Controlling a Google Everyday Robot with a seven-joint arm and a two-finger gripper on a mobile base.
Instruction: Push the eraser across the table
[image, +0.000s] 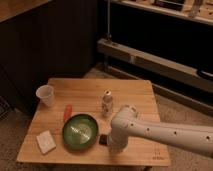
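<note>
The eraser (103, 139) is a small flat black block on the light wooden table (135, 97), just right of the green bowl (79, 131). Only its left part shows; the rest is hidden behind my arm. My gripper (114, 145) is at the end of the white arm, low over the table's front part, right against the eraser's right side. The arm comes in from the lower right and covers the gripper's end.
A white cup (46, 95) stands at the table's left edge. An orange stick-like thing (67, 112) lies above the bowl. A white square pad (46, 141) lies front left. A small white bottle (107, 103) stands mid-table. Dark shelving stands behind.
</note>
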